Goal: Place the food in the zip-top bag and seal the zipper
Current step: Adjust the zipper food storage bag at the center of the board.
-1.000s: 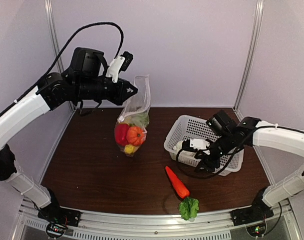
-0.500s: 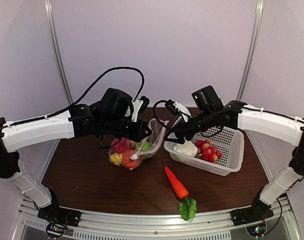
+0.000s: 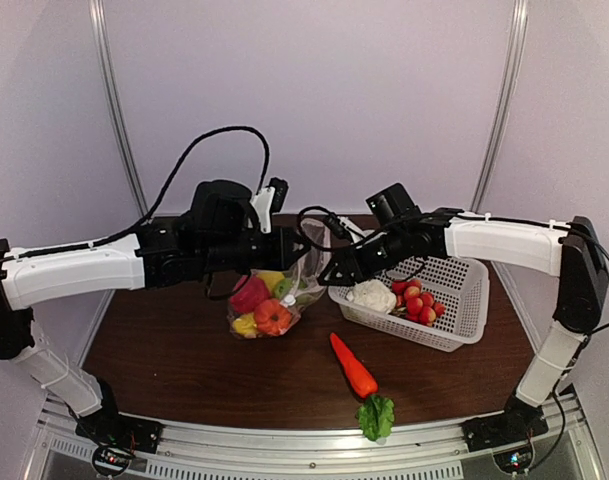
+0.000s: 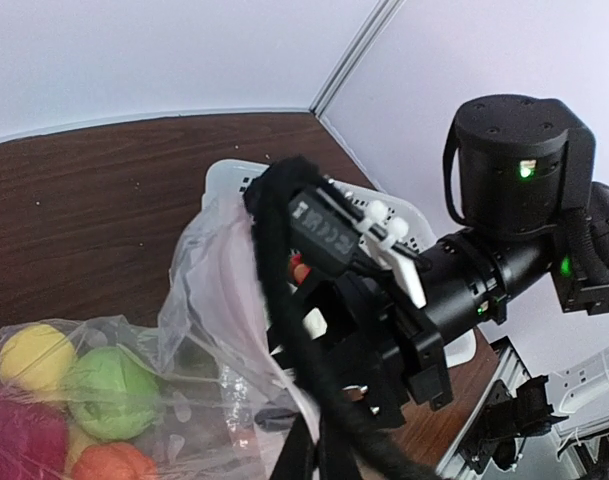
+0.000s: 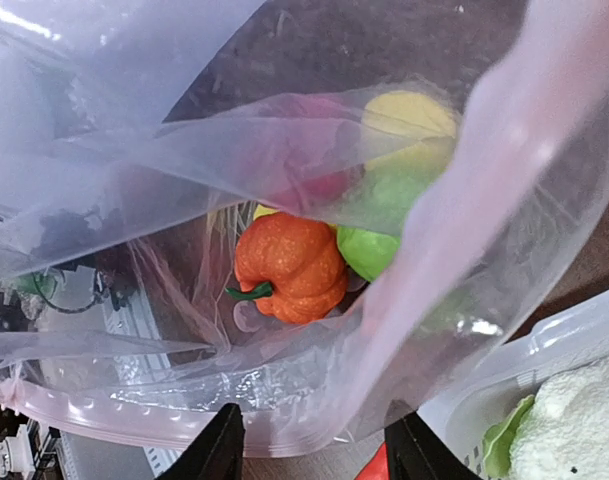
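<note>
Watching remotely, I see the left gripper point(image 3: 302, 247) clenched on the zip-top bag point(image 3: 287, 285), resting with food point(image 3: 272, 316) inside just beside the basket point(image 3: 466, 300), and the right gripper point(image 5: 316, 442) with jaws apart around its rim.

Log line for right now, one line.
left gripper: shut on zip-top bag mouth | right gripper: open at mouth | cauliflower, strawberries: in basket | carrot: on table | zipper: unsealed

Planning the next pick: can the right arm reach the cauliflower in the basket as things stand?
Probably yes: the right gripper hangs open at the zip-top bag beside the basket; the cauliflower lies uncovered.
</note>
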Tool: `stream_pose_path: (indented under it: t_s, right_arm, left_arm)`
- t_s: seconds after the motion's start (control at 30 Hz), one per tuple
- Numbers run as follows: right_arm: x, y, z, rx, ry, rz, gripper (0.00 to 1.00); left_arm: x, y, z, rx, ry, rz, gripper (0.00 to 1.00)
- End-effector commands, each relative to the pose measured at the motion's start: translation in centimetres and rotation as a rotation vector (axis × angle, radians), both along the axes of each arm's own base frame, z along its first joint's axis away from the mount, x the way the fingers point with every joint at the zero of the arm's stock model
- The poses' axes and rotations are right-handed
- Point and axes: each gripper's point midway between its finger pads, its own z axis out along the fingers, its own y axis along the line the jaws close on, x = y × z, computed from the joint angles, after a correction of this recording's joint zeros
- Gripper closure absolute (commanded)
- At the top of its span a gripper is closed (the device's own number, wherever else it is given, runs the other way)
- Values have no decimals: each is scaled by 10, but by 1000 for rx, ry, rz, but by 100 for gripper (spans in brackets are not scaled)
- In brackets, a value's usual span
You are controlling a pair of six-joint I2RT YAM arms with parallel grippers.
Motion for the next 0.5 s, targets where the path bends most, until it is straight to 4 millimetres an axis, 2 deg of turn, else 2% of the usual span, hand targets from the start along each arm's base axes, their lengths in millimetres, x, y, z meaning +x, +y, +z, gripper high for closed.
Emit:
stream_pose_path:
  t_s: [0.0, 0.1, 0.23, 0.47]
  right_arm:
    - [-5, 5, 8, 57, 28, 30, 52]
    - [-1, 3, 10, 52, 5, 7, 53]
    - [17, -4, 3, -10, -9, -57, 61]
    - [35, -18, 8, -82, -102, -120, 62]
  left_arm:
    - [3, -10, 10, -82, -17, 2, 100]
    - [3, -15, 6, -86, -10, -9, 100]
    - [3, -16, 1, -78, -2, -11, 100]
    - [3, -20, 6, -99, -16, -15, 100]
